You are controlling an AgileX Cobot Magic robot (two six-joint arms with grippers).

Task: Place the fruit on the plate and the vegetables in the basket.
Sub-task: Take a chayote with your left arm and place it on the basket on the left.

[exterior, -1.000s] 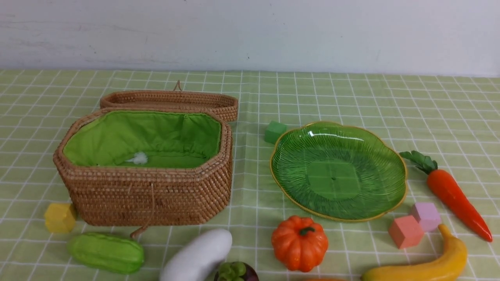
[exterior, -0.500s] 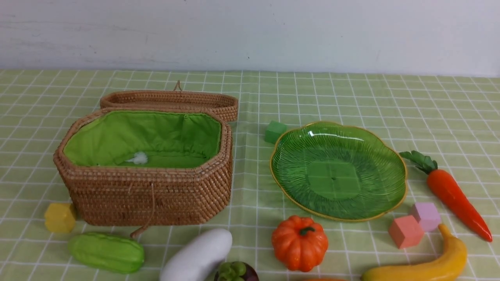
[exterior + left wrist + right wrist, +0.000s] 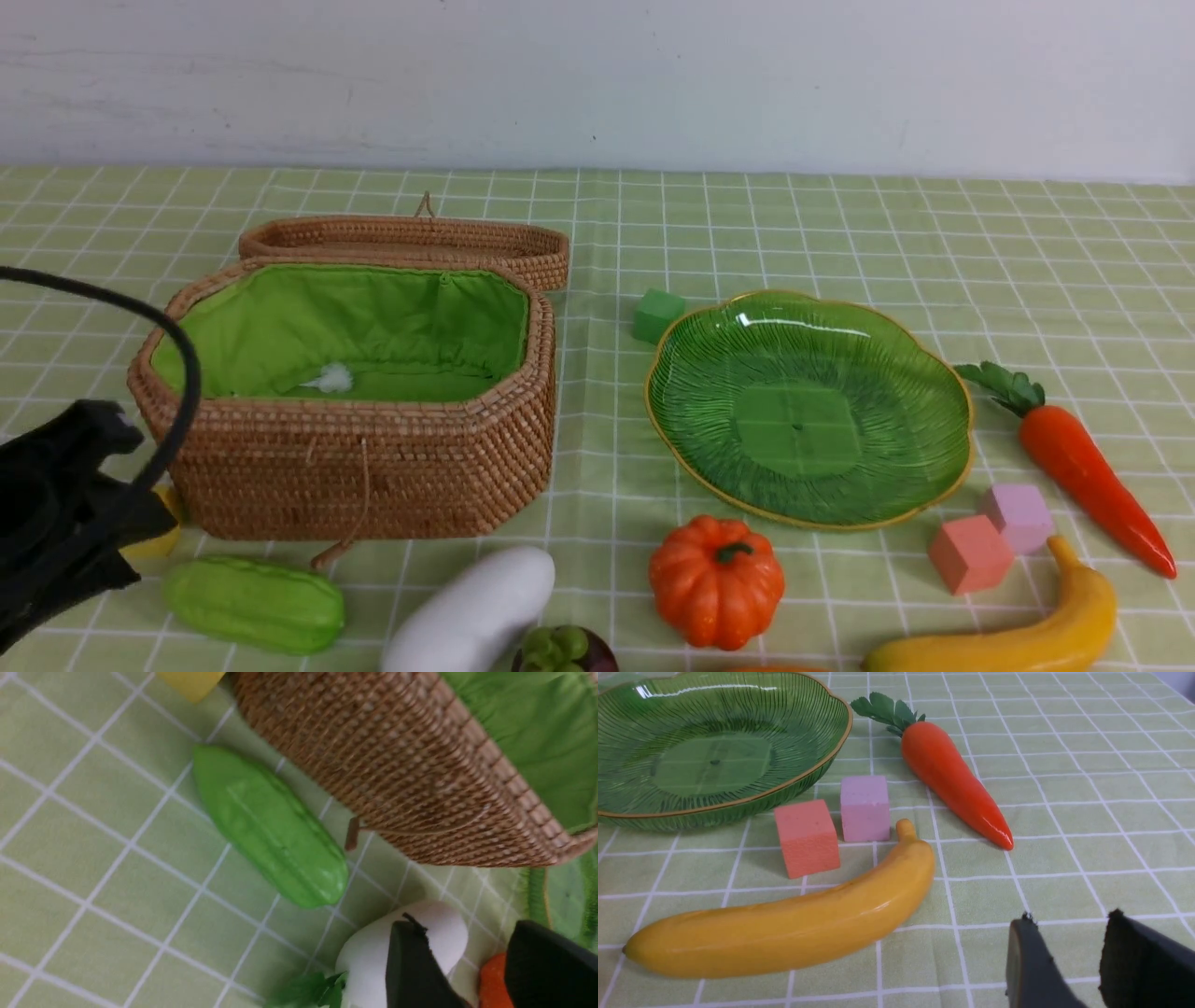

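Note:
The wicker basket [image 3: 355,467] stands open at the left, its lid [image 3: 401,238] lying behind it. The green plate [image 3: 803,420] sits at the right with nothing on it. Along the near edge lie the green gourd [image 3: 252,602], the white vegetable [image 3: 476,611], the mangosteen [image 3: 560,649], the pumpkin [image 3: 714,579] and the banana [image 3: 1027,639]. The carrot [image 3: 1088,476] lies right of the plate. My left gripper [image 3: 472,938] hangs open by the yellow cube, near the gourd [image 3: 271,826]. My right gripper [image 3: 1069,924] is open over bare cloth beside the banana [image 3: 784,928].
Small cubes lie about: a yellow one [image 3: 159,546] half behind my left arm [image 3: 56,504], a green one [image 3: 658,315] behind the plate, a salmon one [image 3: 969,553] and a pink one [image 3: 1019,516] between plate and banana. A white wall closes the far side.
My left arm has come into the front view at the lower left and now covers part of the yellow cube. None of the objects has moved.

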